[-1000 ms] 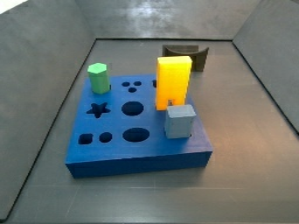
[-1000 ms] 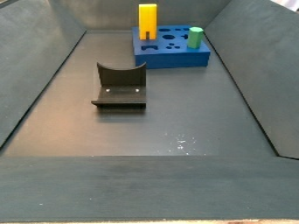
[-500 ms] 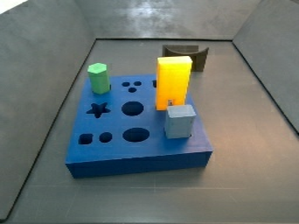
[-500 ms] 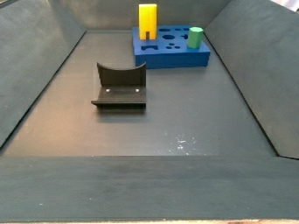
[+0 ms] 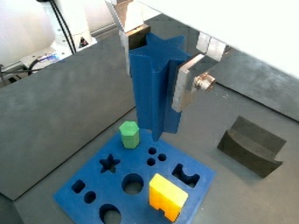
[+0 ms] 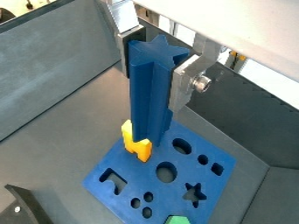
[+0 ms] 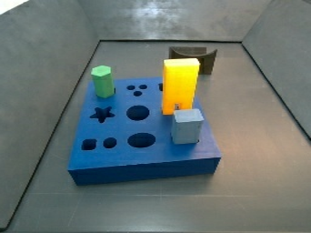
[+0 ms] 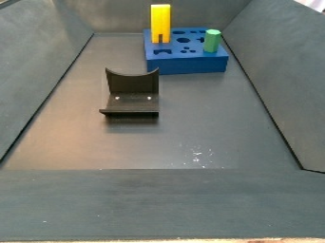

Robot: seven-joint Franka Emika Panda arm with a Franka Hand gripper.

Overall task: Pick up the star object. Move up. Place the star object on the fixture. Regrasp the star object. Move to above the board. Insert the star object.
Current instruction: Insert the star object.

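Note:
In both wrist views my gripper [image 5: 152,92] [image 6: 149,87] is shut on the star object [image 5: 155,87] [image 6: 149,96], a long dark blue prism that hangs upright from the fingers [image 5: 184,86]. Its lower end is high above the board [image 5: 87,179] [image 6: 122,179]. The star-shaped hole [image 5: 107,163] [image 6: 197,195] [image 7: 104,115] lies open in the board. The fixture [image 5: 251,144] [image 7: 195,56] [image 8: 129,93] stands on the floor beside the board and holds nothing. Neither side view shows the gripper or the star object.
On the board [image 7: 145,155] [image 8: 191,65] stand a green hexagonal peg [image 5: 129,134] [image 7: 102,80], a tall yellow block [image 5: 167,194] [image 6: 136,140] [image 7: 180,84] and a small grey block [image 7: 186,125]. Grey walls enclose the floor on all sides.

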